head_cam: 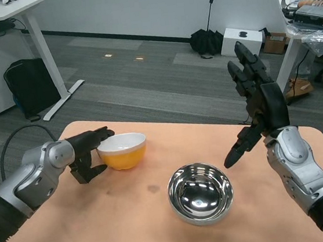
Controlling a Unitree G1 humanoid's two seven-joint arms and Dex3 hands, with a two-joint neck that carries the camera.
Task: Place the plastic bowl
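Left forearm (31,182) enters from lower left, angled up and right. Left hand (89,152) at its end, fingers curled, upper fingers over rim of yellow bowl (123,150), lower fingers below and beside bowl wall; pinching the rim, apparently. Right forearm (305,180) rises from lower right corner. Right hand (256,107) raised upright, fingers spread and pointing up, thumb angled down-left, holding nothing.

Bright, even overhead light, sharp focus, soft shadows, and glare inside the steel bowl (200,193).
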